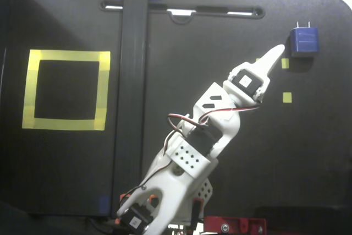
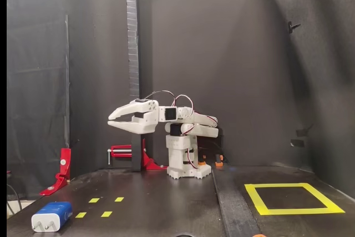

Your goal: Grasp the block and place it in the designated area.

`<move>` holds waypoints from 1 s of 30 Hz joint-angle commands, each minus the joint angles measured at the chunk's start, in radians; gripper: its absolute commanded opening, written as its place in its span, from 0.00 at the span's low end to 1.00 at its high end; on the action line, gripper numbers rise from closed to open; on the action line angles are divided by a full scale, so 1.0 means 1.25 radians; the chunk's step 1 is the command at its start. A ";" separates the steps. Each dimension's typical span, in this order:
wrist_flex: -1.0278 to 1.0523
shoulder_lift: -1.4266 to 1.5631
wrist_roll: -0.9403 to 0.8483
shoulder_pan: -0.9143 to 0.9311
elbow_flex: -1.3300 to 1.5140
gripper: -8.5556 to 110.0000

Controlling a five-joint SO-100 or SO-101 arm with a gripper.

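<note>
Block: the blue plug adapter [image 1: 304, 41] lies flat near the far right corner of the black table [image 1: 165, 37] in a fixed view from above, its 2 pale prongs pointing at the far edge; in a fixed view from the front [image 2: 51, 215] it sits low at the left, prongs toward the camera
Gripper: the white gripper [image 2: 111, 121] hangs well above the table, held level, empty; its jaws are shut and hold nothing
Gap to block: from above the gripper [image 1: 279, 51] tip appears just beside the block, yet the front view shows it high above, so no contact
Designated area: the yellow tape square [image 1: 66, 89] is empty, well apart on the other side of a raised black strip [image 1: 132, 97]
Small markers: 2 tiny yellow squares [image 1: 286, 97] show near the block, others hidden under the arm
Handling: probably light, rigid, smooth plastic, so it may slip or skid if nudged
Hold: likely best across the 2 long flat sides of the body, at mid-length, away from the prongs
</note>
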 commanded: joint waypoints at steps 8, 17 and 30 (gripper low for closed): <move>0.026 -0.179 -0.001 -0.022 -0.142 0.07; 0.101 -0.671 0.011 -0.043 -0.574 0.07; 0.377 -1.243 0.029 -0.004 -1.155 0.07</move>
